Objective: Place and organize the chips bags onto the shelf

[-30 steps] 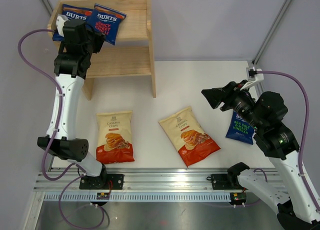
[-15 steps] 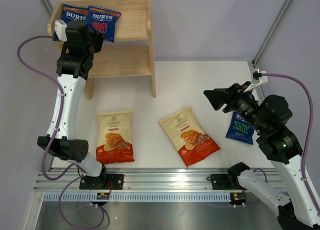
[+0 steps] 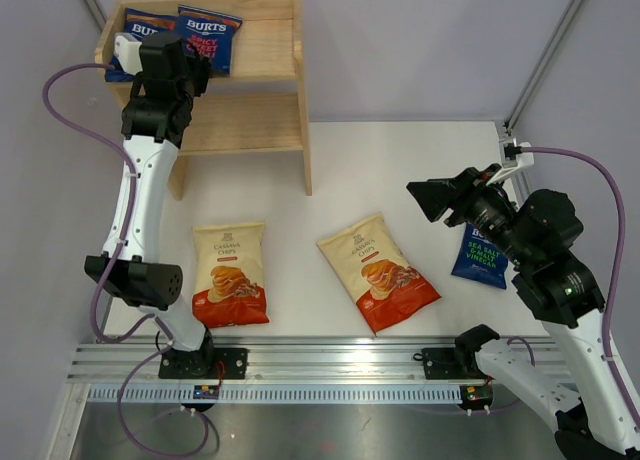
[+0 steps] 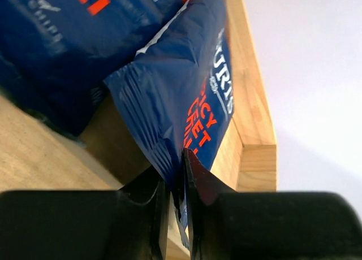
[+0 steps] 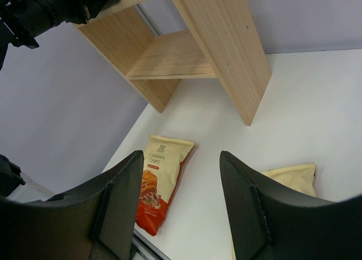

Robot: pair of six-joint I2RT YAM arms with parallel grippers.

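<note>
Dark blue BURTS bag (image 4: 192, 90) is at the shelf (image 3: 268, 55) top tier; I see my left gripper (image 4: 176, 158) opening around its crimped edge. On my right gripper (image 5: 181, 157), the fingers stand apart.

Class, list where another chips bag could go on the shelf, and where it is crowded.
Free: the shelf's top tier right of the right-hand blue bag, up to the side panel; the visible lower tier. Crowded: top left, with another blue bag and left gripper.
</note>
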